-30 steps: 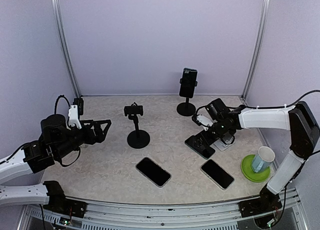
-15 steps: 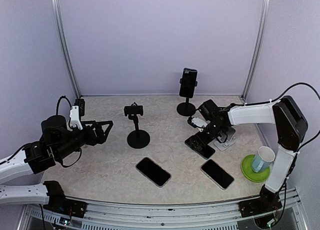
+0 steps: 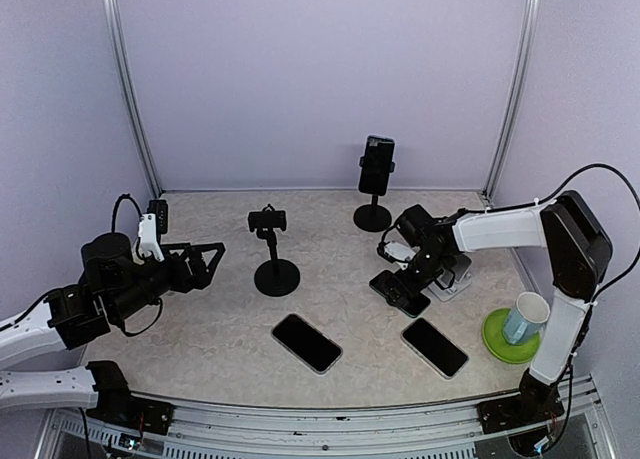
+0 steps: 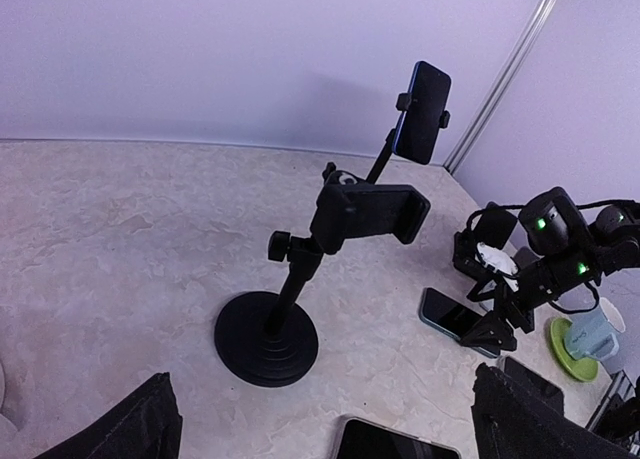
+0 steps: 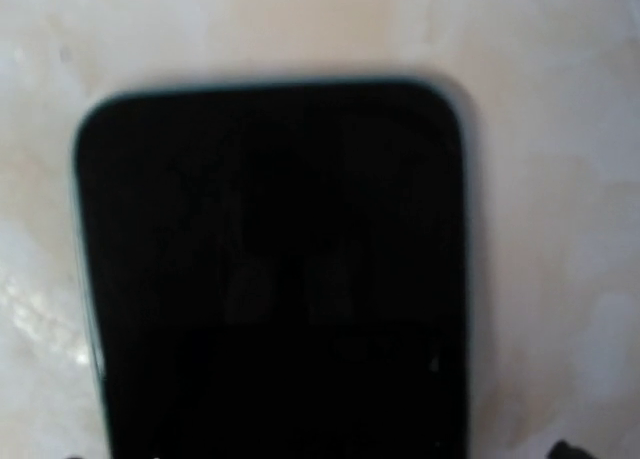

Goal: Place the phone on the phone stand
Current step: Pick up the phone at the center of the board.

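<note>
**Position of the work piece.** The dark, flat rectangular phone with a pale edge [image 3: 396, 295] lies screen-up on the beige mottled table [image 3: 200, 329], right of centre in the top view. Its long axis runs from upper left to lower right of that frame.

**Right arm.** The right gripper [image 3: 406, 281] hangs directly over this phone, pointing down. In the right wrist view the dark screen fills about half of the frame. The long axis runs top to bottom, with one short end across the upper part. The jaws are spread and grasp nothing, and the phone lies flat and unlifted. The fingers themselves barely show in the wrist view, so it cannot be told whether they flank the long edges.

**Left arm.** The left gripper [image 3: 212, 259] is at the left of the top view, jaws released and empty. It faces the empty black phone stand with round base and tilted clamp [image 3: 272, 251], which is in mid-frame. It is well apart from the phone.

**Relation governing the next move.** The right arm is the nearer by far. The phone lies below its jaws, and the stand lies to the left of the phone in the top view. A grasp across the short width appears to be called for, followed by a carry leftward to the clamp.
</note>
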You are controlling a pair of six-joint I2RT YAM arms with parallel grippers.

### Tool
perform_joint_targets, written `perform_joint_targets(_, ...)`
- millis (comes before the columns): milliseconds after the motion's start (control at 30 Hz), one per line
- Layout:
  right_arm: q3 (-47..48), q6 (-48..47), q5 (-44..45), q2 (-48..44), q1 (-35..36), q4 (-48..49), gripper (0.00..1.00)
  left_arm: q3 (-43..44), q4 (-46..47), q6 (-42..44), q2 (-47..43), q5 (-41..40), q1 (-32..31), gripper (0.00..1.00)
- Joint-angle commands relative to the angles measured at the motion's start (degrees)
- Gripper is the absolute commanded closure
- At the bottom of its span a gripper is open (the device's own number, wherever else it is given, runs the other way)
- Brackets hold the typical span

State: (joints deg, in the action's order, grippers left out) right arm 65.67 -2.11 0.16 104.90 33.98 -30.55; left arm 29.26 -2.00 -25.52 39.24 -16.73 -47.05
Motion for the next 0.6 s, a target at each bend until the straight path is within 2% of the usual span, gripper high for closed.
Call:
perform_joint_targets(0,-1.8,0.2,1.8,-0.4,1.2,-2.4,0.00,-0.7,0.3,-0.3,-1.0,0.1,-0.5,0.01)
perform_joint_targets(300,-3.9,-0.7,-1.5,0.8,1.7,-2.0,0.10,-0.7,0.1,-0.3,-1.2,0.3,-0.5,0.01)
perform_joint_targets(567,-4.0,-1.9,-4.3,0.7,2.2,0.2,0.37,-0.8,-0.5,-0.6,-2.1,-0.1,-0.5,0.01)
